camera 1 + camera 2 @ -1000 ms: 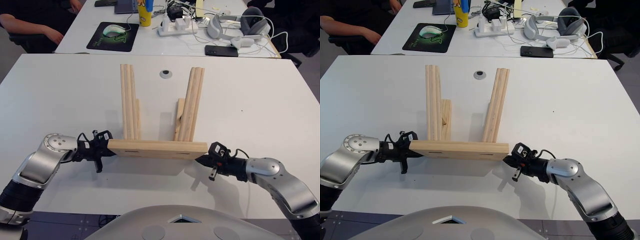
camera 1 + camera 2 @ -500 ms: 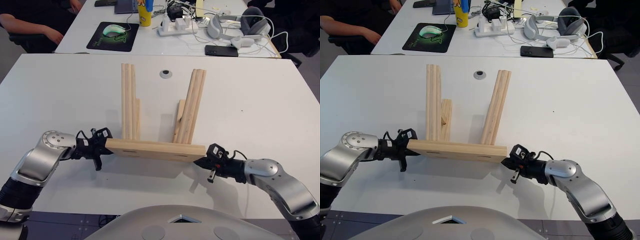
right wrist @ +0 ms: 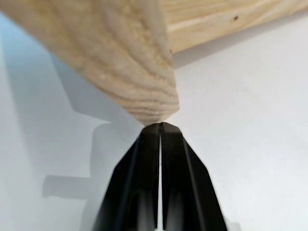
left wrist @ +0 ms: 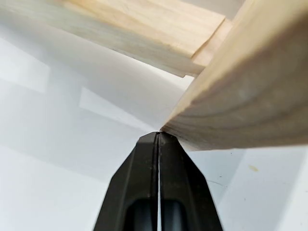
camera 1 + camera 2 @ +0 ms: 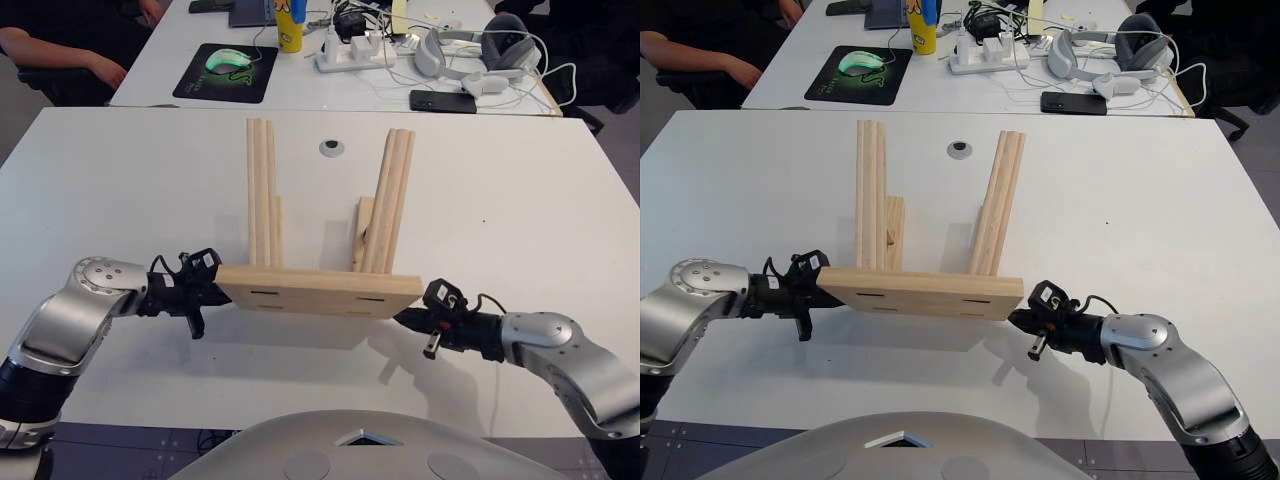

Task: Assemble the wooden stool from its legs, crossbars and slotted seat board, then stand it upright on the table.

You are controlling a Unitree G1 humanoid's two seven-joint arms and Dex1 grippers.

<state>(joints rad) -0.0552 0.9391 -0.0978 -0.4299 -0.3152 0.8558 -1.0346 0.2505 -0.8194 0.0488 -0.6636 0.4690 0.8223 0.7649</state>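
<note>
Seat board (image 5: 320, 291) had tipped since the earlier frames, its broad face with the four slots turned more toward the head camera, and the far ends of the legs sat a bit farther up the worktop (image 5: 520, 200). Both arms had shifted slightly with it

Left tool (image 5: 213, 293): fingers pressed flat together with no gap, holding nothing, tips butted against the lower corner of the board's left end. Left wrist view showed the same, with the black tips (image 4: 158, 137) meeting the pale end grain

Right tool (image 5: 400, 318): also fully closed, nothing between the fingers, tips touching the lower corner of the board's right end. In the right wrist view the tips (image 3: 160, 127) sat right under the rounded wood corner

So the board was pinched lengthwise between the two closed tools, near the front edge of the worktop. Could not tell if its lower edge touched the surface, though a shadow lay beneath it

Stool lay on its side, legs pointing away from the robot: left legs (image 5: 261, 190) straight, right legs (image 5: 390, 195) leaning a little to the right. Short crossbar pieces (image 5: 361, 232) sat just inside each pair, near the board

Second worktop behind carried a mouse pad (image 5: 225, 73), headphones (image 5: 470, 55) and a phone (image 5: 442, 101)
</note>
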